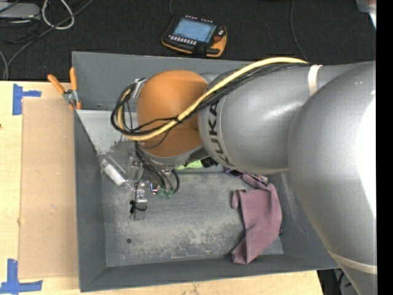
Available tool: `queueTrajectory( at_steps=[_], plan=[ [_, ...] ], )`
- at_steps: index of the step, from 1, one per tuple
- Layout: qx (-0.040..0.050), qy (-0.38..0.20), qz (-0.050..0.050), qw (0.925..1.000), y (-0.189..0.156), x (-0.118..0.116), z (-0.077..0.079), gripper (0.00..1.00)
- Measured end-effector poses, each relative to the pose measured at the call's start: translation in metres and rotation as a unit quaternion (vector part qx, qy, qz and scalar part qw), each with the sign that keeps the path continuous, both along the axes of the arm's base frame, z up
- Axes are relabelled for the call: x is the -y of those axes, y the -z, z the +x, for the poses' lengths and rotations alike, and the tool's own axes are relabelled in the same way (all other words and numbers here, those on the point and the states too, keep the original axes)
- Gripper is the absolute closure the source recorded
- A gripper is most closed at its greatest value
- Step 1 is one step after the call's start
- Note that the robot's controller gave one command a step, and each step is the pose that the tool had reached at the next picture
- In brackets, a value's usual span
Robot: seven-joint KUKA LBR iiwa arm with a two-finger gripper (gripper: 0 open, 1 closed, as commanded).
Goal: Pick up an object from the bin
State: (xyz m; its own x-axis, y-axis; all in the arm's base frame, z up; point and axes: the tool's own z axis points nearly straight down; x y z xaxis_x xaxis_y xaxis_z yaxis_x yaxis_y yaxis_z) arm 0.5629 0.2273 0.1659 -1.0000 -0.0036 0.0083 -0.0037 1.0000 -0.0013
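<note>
The grey metal bin (89, 226) holds a few loose things scattered on its dusty floor. The arm (276, 121) reaches in from the right, and its orange cover (169, 112) and looped black and yellow cables (126, 118) hang over the upper left part of the bin. Below the cover the hand (137, 206) points down at the floor in the left half of the bin, over a bare, dusty patch. Whether it is released or clenched cannot be told from this angle. The thing nearest to it is a small white tube (113, 172). The tube lies tilted on the floor just up and to the left of the hand, near the bin's left wall, and it is not touching the hand. A crumpled mauve cloth (258, 223) lies in the lower right part of the bin, well apart from the hand. A bright green thing (195, 163) peeks out from under the arm near the middle of the bin, mostly hidden. A thin purple strip (252, 179) lies just above the cloth.
</note>
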Motion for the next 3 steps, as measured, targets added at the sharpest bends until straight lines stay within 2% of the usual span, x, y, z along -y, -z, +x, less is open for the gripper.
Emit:
queueTrajectory(
  at_steps=[1, 2, 3],
  plan=[
    [0.0034, 0.004, 0.001, 1.0, -0.005, 0.002, 0.002, 0.0],
    [0.0048, 0.067, 0.001, 0.9977, 0.095, -0.014, 0.046, 0.0],
    [0.0078, 0.2, 0.003, 0.9797, 0.045, -0.011, 0.053, 0.0]
  ],
)
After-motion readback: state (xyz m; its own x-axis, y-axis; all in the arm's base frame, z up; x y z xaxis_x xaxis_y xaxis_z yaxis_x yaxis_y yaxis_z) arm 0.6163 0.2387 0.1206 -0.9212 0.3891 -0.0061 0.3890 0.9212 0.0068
